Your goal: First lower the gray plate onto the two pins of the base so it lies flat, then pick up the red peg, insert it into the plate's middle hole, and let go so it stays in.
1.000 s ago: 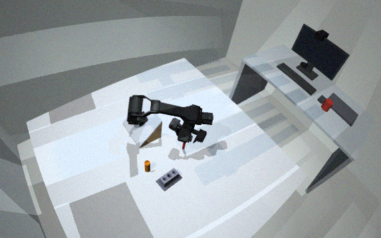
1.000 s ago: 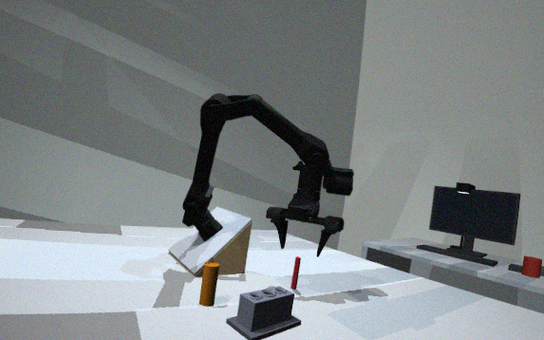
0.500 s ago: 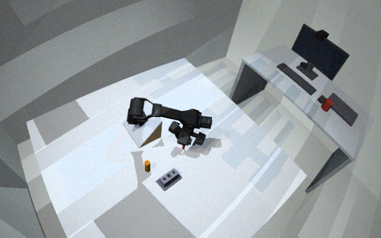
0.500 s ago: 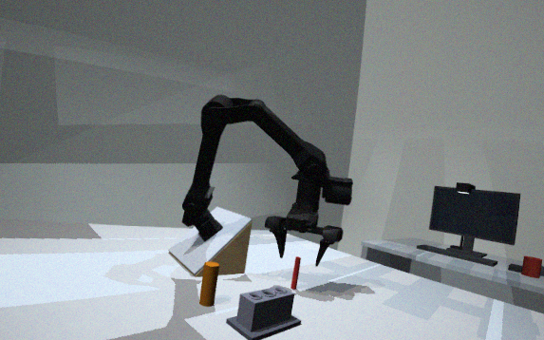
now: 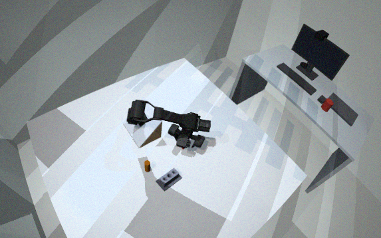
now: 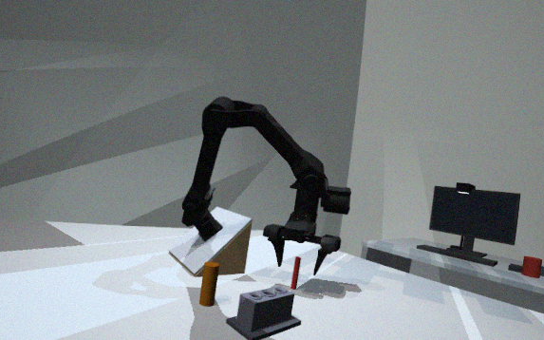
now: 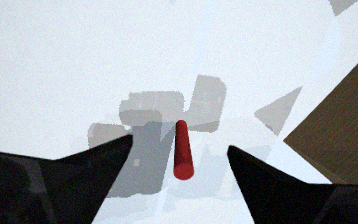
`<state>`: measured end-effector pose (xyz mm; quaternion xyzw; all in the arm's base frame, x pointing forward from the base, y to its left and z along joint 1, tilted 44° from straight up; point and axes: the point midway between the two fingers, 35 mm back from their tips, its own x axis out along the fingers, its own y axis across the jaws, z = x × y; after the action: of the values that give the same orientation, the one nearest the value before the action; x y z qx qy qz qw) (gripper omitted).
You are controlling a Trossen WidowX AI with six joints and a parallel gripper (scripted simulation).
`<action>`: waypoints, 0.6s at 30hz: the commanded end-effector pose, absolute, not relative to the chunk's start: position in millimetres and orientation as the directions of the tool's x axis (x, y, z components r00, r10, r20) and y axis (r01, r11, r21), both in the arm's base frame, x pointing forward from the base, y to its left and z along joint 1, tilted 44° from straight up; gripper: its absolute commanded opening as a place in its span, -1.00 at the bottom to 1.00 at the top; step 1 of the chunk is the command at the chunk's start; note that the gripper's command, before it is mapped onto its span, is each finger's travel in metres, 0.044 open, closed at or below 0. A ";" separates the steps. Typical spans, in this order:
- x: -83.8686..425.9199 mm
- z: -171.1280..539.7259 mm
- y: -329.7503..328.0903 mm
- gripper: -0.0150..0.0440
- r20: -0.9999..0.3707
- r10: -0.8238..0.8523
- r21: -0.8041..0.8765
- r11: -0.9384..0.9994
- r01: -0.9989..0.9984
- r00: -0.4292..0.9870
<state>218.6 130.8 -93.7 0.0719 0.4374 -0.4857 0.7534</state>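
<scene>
Standing upright on the desk [image 6: 397,309], one red peg [image 6: 295,273] sits below and between the two fingers [image 6: 278,250], which are spread wide apart and grip nothing. One gray plate [image 6: 268,294], with three holes, lies atop one base [image 6: 264,315]; its pins are hidden. One orange cylinder [image 6: 209,284] stands nearby.

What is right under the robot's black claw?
The thin red peg stands upright on the white table, between the tips of the open gripper, untouched. From the top view the gripper covers almost all of it.
</scene>
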 end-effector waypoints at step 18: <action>218.3 -97.4 127.1 -0.38 -0.724 -0.674 -0.323 0.519 0.791 0.147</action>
<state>217.7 127.3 -97.2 0.0686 0.4376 -0.4870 0.7527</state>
